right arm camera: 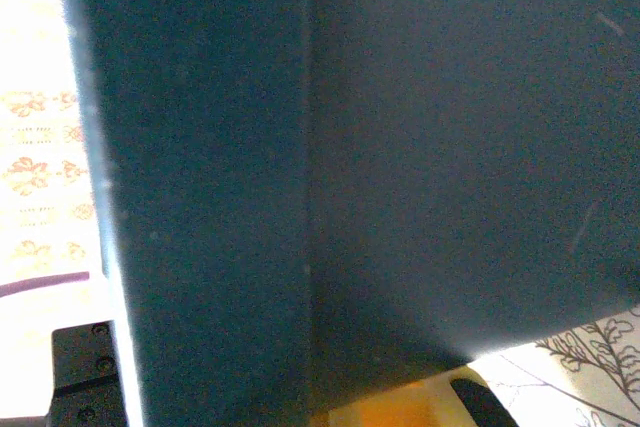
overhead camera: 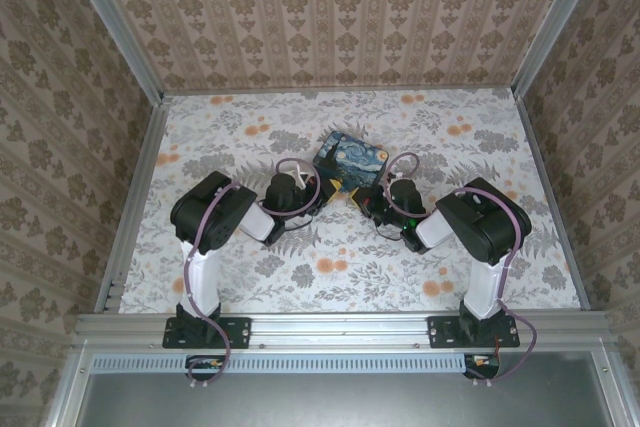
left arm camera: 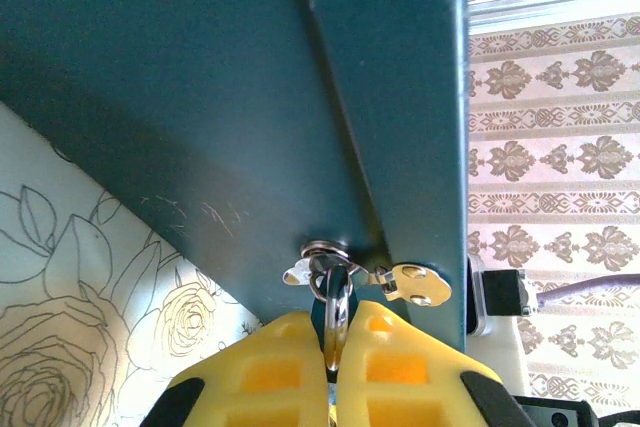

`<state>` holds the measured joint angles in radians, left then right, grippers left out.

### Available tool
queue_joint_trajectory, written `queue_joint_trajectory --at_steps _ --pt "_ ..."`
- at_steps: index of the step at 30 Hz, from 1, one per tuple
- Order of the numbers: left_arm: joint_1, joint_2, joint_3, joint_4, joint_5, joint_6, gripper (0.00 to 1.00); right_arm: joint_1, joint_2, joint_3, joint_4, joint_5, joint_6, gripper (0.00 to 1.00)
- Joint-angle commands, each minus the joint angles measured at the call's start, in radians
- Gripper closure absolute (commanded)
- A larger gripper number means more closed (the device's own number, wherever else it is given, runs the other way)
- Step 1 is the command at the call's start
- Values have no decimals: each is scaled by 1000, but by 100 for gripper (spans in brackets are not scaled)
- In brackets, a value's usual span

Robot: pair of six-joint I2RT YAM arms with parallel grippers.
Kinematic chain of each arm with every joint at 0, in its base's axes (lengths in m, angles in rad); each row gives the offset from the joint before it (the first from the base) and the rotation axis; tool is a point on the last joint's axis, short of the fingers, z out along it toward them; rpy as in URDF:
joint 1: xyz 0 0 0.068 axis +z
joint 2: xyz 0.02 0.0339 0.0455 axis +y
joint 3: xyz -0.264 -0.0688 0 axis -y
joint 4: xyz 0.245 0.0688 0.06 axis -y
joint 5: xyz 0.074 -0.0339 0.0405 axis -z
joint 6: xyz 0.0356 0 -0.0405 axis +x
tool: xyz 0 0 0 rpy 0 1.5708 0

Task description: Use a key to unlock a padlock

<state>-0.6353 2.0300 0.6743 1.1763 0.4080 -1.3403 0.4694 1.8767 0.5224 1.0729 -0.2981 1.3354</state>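
Floral tabletop (overhead camera: 250, 277) enclosed by damask-patterned walls (overhead camera: 340, 17), brightly lit

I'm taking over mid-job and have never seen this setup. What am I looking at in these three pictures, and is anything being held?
These are two robot arms bolted at the near edge of a flowered table. The top picture looks down from above and behind them: the left arm and the right arm both reach in to a blue painted box. The other two pictures come from cameras on the wrists, close against the box's dark wall. In the left wrist picture, the left tool, with yellow fingers, is shut on a small metal loop at the box's latch, beside a gold-coloured tab. I cannot tell whether the loop belongs to the lock or the key; the right tool is shut.
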Motion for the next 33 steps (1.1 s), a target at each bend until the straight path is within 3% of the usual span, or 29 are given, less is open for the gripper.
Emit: queue_joint_trajectory --at_steps 1,7,13,23,33 --pt "-18 15 -1 49 17 -10 100 3 -18 33 53 10 -28 100" --pt "-31 15 -5 78 35 -47 100 2 51 31 256 -2 -105 100" --pt "-45 6 -16 89 40 -71 100 1 35 56 259 -49 -209 100" --pt "-47 16 -31 84 48 -82 100 -39 -11 52 199 -55 -285 100" --pt "-47 13 -53 83 70 -69 100 -50 -97 134 -30 -144 -394 100"
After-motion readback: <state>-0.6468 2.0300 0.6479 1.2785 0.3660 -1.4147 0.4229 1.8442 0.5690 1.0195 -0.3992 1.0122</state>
